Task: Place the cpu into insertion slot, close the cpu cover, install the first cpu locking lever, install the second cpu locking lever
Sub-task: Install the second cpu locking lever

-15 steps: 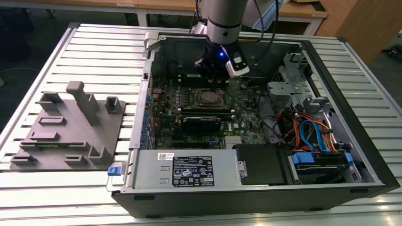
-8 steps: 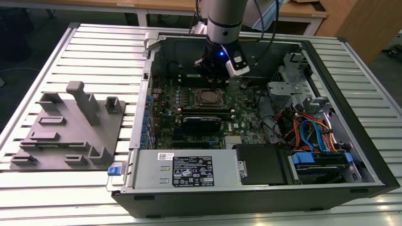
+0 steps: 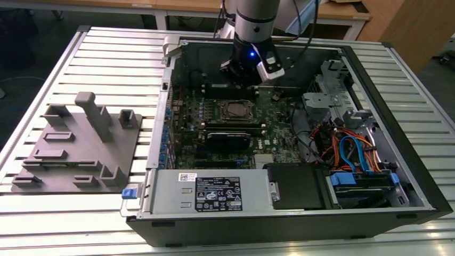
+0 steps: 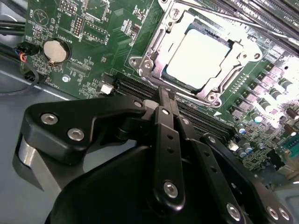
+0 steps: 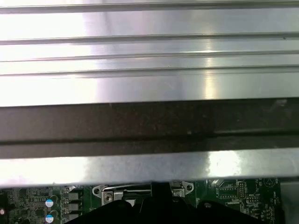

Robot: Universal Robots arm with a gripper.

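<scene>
The cpu [image 4: 198, 58], a flat square with a dull silver top, lies in the insertion slot [image 4: 140, 63] on the green motherboard. The silvery cpu cover [image 4: 238, 56] lies flat around it, its cut-out showing the chip. A thin locking lever [image 4: 219, 10] runs along one side of the socket; I cannot tell whether it is latched. In the exterior view the socket [image 3: 235, 110] sits mid-board, and my gripper [image 3: 243, 81] hangs just behind it, above the board. Its black fingers [image 4: 164, 100] are pressed together with nothing between them, the gripper [image 4: 164, 91] ending at the socket's edge. The gripper [image 5: 160, 186] also shows in the first wrist view.
The open computer case [image 3: 419, 176] holds a power supply [image 3: 213, 194], a drive bay and coloured cables [image 3: 348, 149], and a long black module [image 3: 229, 140]. A grey fixture plate [image 3: 78, 144] lies at the exterior view's left. A coin battery [image 4: 55, 50] and long black slots [image 4: 135, 88] flank the socket.
</scene>
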